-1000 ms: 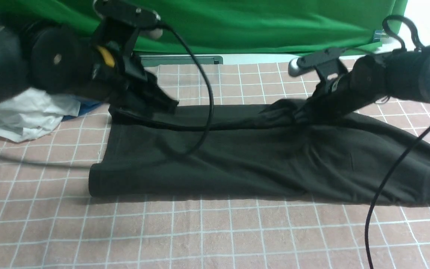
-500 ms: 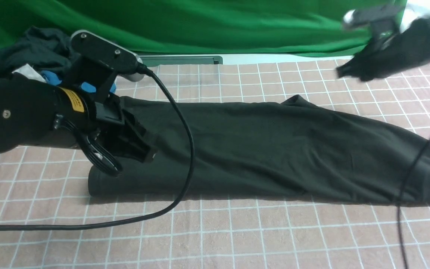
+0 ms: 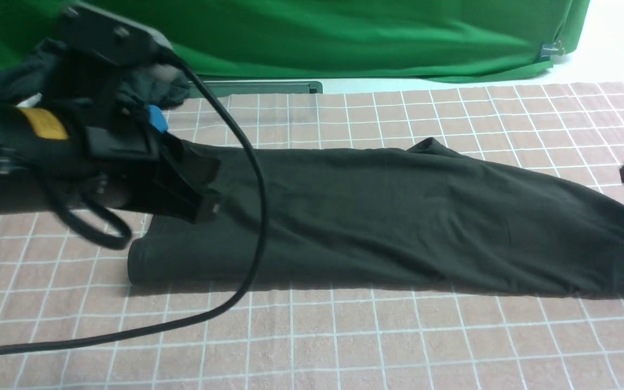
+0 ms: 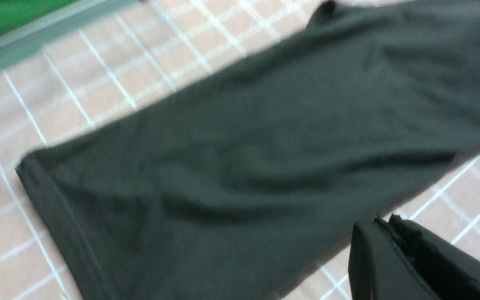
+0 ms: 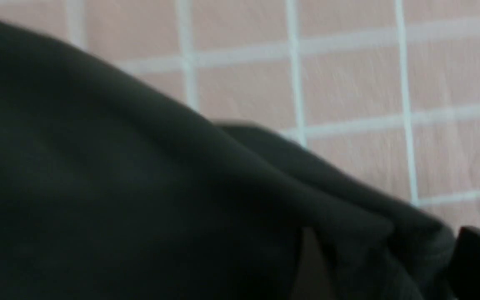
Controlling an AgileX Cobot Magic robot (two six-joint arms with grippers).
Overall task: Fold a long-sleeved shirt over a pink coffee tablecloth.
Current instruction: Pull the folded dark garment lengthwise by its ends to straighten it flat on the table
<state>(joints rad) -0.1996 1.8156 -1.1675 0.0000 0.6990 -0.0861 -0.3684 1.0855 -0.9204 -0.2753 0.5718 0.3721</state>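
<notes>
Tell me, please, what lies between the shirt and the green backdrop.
The front view shows bare tablecloth between the shirt and the backdrop, with a grey-green bar at the cloth's far edge and a clothes heap toward the left.

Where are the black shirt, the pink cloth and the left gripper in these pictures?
black shirt (image 3: 388, 216): front view, middle of its folded body.
pink cloth (image 3: 344, 346): front view, bare squares on the near side.
left gripper (image 4: 383, 223): left wrist view, tips of its closed fingers.
</notes>
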